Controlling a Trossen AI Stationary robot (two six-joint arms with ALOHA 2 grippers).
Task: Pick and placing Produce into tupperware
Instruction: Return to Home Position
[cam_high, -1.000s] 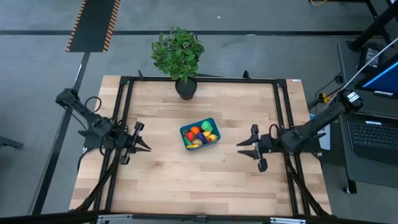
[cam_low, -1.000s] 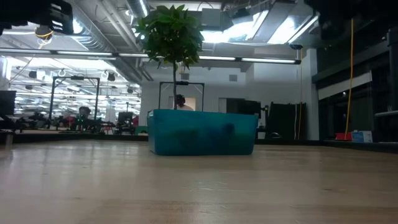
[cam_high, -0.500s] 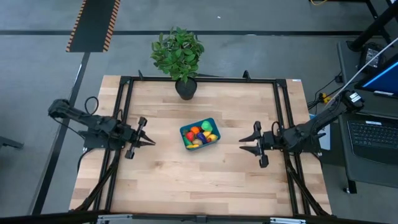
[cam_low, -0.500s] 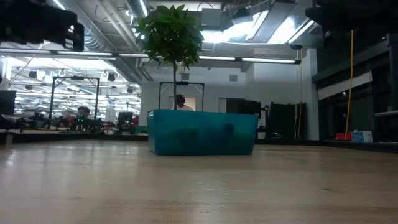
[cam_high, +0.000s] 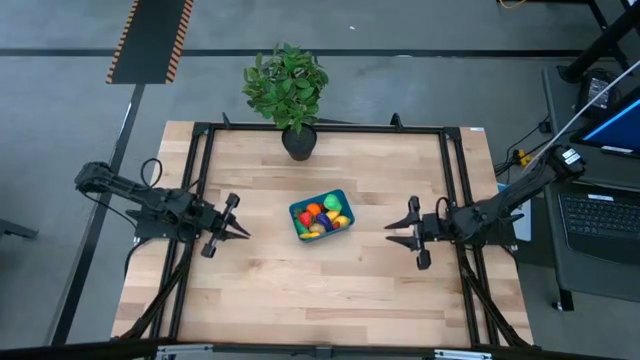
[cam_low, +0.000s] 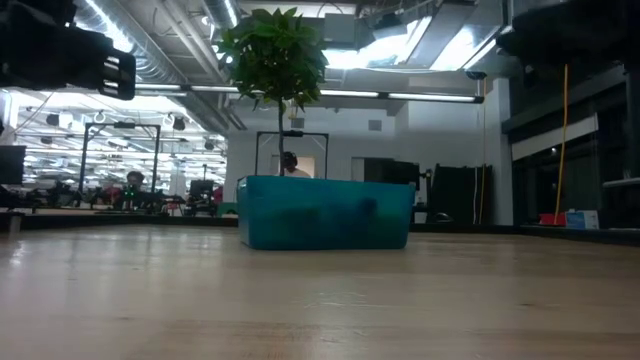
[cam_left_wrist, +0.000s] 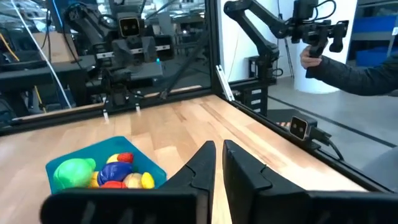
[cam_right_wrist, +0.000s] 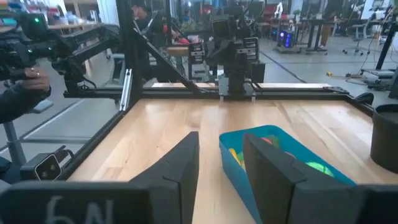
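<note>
- tupperware (cam_high: 297, 210): teal-blue, shallow, rectangular, sits flat near the middle of the wooden table (cam_high: 300, 290), turned slightly askew to the table edges.
- produce (cam_high: 322, 215): red, orange, yellow and green toy pieces lie piled inside the tupperware; the left wrist view shows a green piece at one end with yellow and red ones beside it. no loose piece seen on the table top.
- left gripper (cam_high: 243, 231): held above the table on the left side, well apart from the tupperware and pointing toward it. jaws pressed nearly together — only a thin slit between them in the left wrist view. nothing held.
- right gripper (cam_high: 390, 228): held above the table on the right side, well apart from the tupperware and facing it. jaws spread, a clear gap between them in the right wrist view. nothing held.
- potted plant (cam_high: 287, 82): leafy, in a dark pot at the far edge of the table, behind the tupperware.
- person's hand (cam_left_wrist: 310, 56): beyond the table frame, on a handheld device — clear of both grippers.
</note>
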